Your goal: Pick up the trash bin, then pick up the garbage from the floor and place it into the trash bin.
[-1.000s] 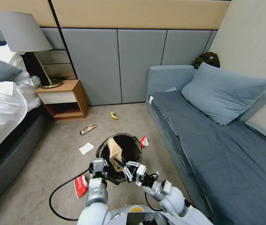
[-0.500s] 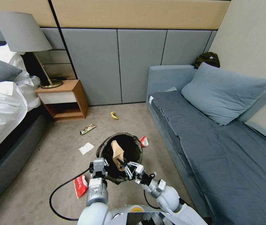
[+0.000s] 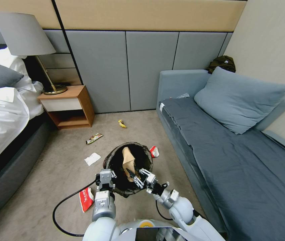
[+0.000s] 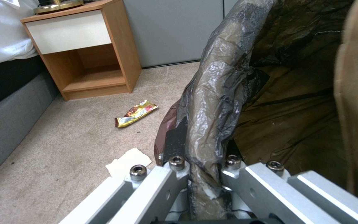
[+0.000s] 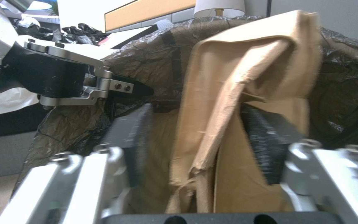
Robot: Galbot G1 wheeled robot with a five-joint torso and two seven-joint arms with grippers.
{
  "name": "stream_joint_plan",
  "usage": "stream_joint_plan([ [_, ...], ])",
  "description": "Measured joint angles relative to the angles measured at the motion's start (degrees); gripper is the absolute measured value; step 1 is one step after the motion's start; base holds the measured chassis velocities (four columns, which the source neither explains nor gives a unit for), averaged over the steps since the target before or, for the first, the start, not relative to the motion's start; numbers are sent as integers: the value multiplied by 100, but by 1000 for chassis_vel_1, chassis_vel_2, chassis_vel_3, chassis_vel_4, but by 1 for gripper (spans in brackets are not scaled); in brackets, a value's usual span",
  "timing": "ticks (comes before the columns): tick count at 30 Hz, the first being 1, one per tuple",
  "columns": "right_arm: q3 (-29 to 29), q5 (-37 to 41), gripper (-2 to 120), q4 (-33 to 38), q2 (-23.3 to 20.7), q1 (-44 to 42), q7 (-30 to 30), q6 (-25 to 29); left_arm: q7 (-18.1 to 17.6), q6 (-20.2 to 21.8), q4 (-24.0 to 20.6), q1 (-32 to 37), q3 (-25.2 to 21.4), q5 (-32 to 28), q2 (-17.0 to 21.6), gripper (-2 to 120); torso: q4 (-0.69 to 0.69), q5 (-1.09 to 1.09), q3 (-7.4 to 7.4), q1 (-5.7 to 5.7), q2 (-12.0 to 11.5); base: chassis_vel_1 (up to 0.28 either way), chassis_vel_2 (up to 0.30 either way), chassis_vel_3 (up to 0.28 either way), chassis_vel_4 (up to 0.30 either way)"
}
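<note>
Spreading wide around the paper bag, the right gripper is releasing over the bin; left gripper is clamping the rim, best kept level.

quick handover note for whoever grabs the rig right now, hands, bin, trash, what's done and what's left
Left hand: shut on the trash bin rim, holding it up.
Right hand: open at the bin's mouth, fingers either side of the tan paper bag, which stands inside the bin.
Done: bin picked up, paper bag in.
Left on the floor: red-and-white wrapper near the base, white tissue, brown wrapper, yellow piece, red-and-white wrapper beside the bin.
</note>
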Motion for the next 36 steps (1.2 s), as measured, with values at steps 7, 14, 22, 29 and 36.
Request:
stream_joint_plan([
  [7, -1, -18, 90, 67, -15, -28, -8, 6, 0, 0, -12, 2, 2, 0, -2, 0, 0, 0, 0, 0, 0, 0, 0, 0, 0],
  [14, 69, -126, 100, 496, 13, -154, 33, 34, 0, 0, -12, -1, -13, 0, -5, 0, 0, 0, 0, 0, 0, 0, 0, 0, 0],
  [22, 111, -233, 100, 624, -44, -165, 73, -25, 3, 0, -14, -3, 40, 9, -19, 0, 0, 0, 0, 0, 0, 0, 0, 0, 0],
  [29, 194, -390, 100, 549, -62, -188, 209, -91, 2, 1, -92, 4, 20, -10, -23, 0, 0, 0, 0, 0, 0, 0, 0, 0, 0],
  [36, 349, -394, 100, 493, -148, -250, 219, -24, -5, 98, -165, -16, -11, -272, -24, 0, 0, 0, 0, 0, 0, 0, 0, 0, 0],
])
